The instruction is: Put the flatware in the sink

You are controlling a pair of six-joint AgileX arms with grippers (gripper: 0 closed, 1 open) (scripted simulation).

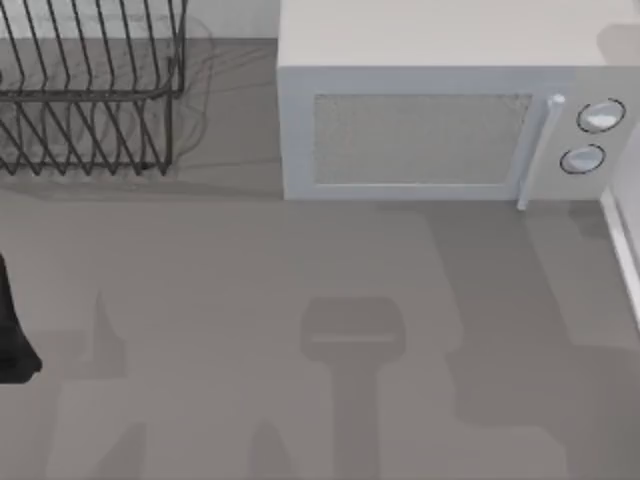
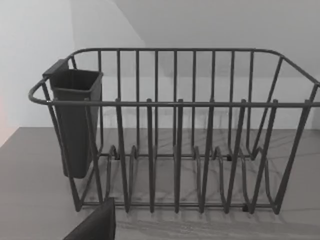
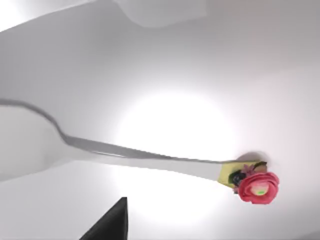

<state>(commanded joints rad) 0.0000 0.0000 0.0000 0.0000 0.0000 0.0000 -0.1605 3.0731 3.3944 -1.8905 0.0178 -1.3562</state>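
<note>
- Right gripper (image 3: 107,222): just a dark wedge of it pokes in at the edge of the right wrist view. Can't tell how open it is or whether it has hold of anything.
- Flatware (image 3: 150,159) sits just beyond it: rounded pale end on one side, thin silvery handle running across, and a yellowish tip with a little pink flower (image 3: 258,188) on the other end. Smooth white surface w/ a bright glare spot behind it. Can't tell if that's the sink, tbh.
- Left gripper (image 2: 95,225): same deal, one dark corner at the edge of the left wrist view, so can't tell its state. It faces a wire rack (image 2: 175,150) close up, w/ a dark cup (image 2: 75,120) hung on one end of it.
- From above: rack (image 1: 90,90) is at the table's (image 1: 250,300) far left, and the microwave (image 1: 450,120) is beside it towards the right, door shut, two knobs.
- Left arm (image 1: 12,335) is a dark bit at the left edge, parked.
</note>
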